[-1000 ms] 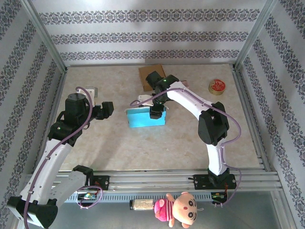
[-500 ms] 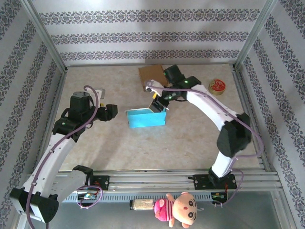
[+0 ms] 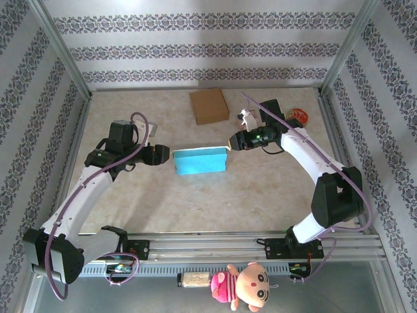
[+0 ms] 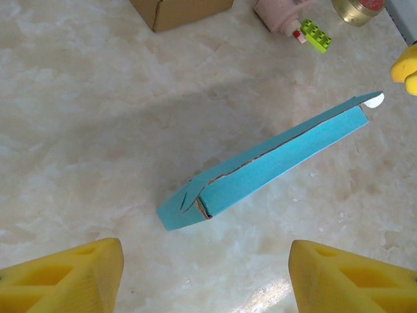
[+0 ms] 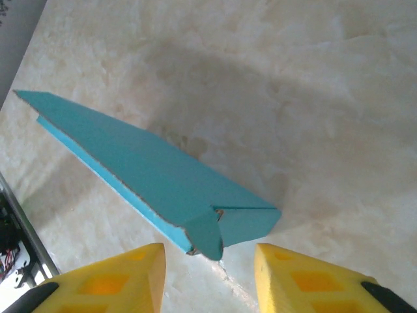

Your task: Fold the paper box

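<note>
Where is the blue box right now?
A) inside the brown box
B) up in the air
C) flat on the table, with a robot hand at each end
C: the blue box lies on the table, between the left gripper and the right gripper.

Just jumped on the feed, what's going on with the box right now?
The blue paper box lies in the middle of the table, and neither arm is holding it. The left gripper sits at its left end with fingers wide apart. The right gripper faces its right end, fingers apart, the box's corner just ahead of them. An end flap looks only partly tucked.
</note>
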